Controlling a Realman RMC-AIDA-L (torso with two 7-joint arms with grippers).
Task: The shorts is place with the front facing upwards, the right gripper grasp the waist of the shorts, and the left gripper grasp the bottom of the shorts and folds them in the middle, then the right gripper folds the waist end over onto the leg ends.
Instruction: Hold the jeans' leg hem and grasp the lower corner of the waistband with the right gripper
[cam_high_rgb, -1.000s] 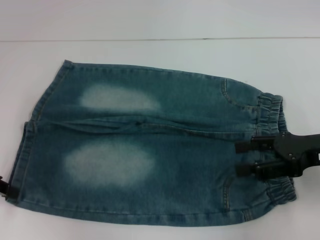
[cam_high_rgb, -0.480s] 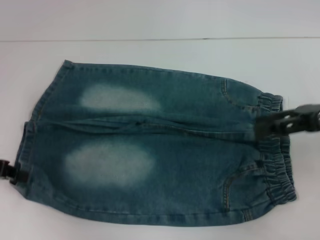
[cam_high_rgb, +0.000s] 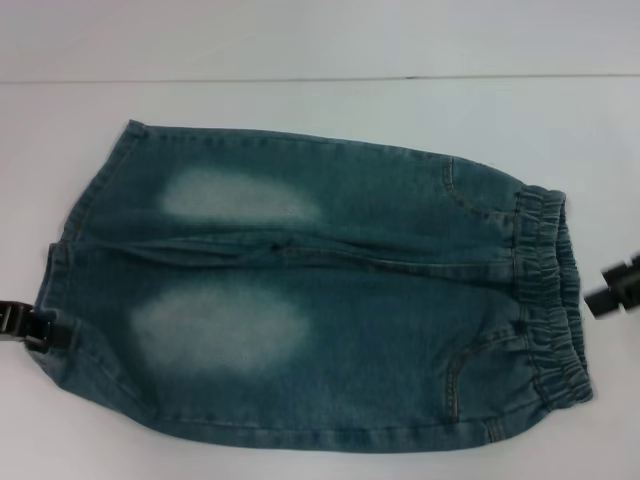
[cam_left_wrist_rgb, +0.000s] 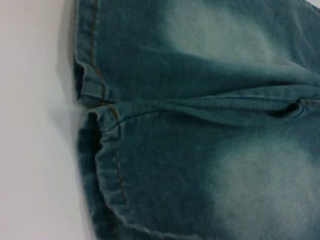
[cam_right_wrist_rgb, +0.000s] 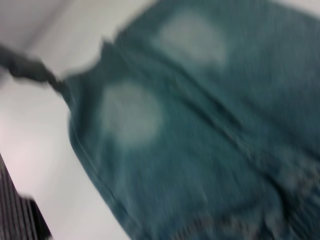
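Both folds remain: shorts (cam_high_rgb: 310, 300) lie unfolded, near leg end lifted; left hand (cam_high_rgb: 25, 325) at nine o'clock, right hand (cam_high_rgb: 618, 288) at three, finger states unclear.

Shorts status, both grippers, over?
Right gripper off the waist, at table edge. Left gripper at the bottom of the shorts. Shorts unfolded, near leg end lifted. No obstruction seen.

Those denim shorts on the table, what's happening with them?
A two-armed robot is set to fold the shorts, which lie unfolded on the white table, with the near leg end lifted. The left gripper sits at the leg ends. The right gripper is off to the side of the elastic waist, not touching it.
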